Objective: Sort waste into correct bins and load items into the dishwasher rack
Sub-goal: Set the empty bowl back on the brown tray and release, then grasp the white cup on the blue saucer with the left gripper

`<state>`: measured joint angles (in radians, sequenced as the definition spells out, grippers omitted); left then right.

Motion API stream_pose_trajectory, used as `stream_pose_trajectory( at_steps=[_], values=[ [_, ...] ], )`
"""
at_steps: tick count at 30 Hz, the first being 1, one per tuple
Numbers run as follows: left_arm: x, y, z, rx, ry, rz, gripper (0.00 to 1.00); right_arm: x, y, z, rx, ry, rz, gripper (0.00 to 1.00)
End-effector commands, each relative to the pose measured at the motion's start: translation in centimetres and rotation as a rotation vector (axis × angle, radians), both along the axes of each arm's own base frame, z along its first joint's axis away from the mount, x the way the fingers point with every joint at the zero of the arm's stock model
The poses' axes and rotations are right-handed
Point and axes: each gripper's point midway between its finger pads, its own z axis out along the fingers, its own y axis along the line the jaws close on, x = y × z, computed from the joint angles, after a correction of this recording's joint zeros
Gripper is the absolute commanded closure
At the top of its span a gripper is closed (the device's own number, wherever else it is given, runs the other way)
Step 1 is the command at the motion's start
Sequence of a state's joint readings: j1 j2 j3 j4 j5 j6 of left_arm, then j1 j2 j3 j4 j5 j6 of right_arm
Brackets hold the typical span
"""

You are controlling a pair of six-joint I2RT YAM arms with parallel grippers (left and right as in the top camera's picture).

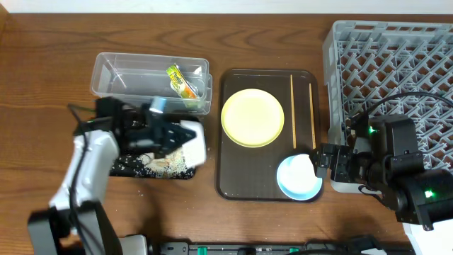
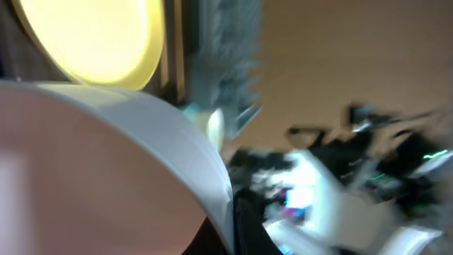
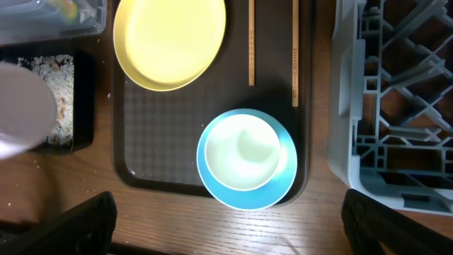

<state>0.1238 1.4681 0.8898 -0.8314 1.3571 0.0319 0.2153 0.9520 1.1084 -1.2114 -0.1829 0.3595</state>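
Table [image 1: 42,64]: dark brown wood with a fine grain that runs left to right; it fills almost the whole overhead view.
Far edge: a pale beige strip [image 1: 177,4] lies behind the table; wall or floor, I cannot tell.
Light: soft and even, shadows weak.

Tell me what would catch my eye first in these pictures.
The bright yellow plate sits on the brown tray in the middle, beside two chopsticks. A white cup is nested in a light blue bowl at the tray's lower right corner. On the left, the left gripper holds a white bowl over the black tray scattered with rice. The large grey rack fills the right side.
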Motion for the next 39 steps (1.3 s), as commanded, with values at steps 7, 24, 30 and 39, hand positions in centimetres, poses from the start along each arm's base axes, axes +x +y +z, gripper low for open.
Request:
stream_pose_trajectory(
  at_steps=[7,24,30,39],
  values=[
    [-2.2,-7.3,-4.6,0.711,-0.194,-0.103,0.94,0.2,-0.2,-0.1,0.006,0.001,-0.019,0.01],
    [-4.1,-14.6,-10.6,0.931,-0.299,-0.146,0.6,0.2,-0.2,-0.1,0.006,0.001,-0.019,0.01],
    [-2.7,-12.5,-7.8,0.936,-0.278,-0.078,0.42,0.2,-0.2,-0.1,0.006,0.0,-0.02,0.01],
    [-3.0,-9.5,1.3,0.849,-0.412,0.027,0.29,0.2,-1.6,-1.7,-0.077,0.039,-0.059,0.3]
  ],
)
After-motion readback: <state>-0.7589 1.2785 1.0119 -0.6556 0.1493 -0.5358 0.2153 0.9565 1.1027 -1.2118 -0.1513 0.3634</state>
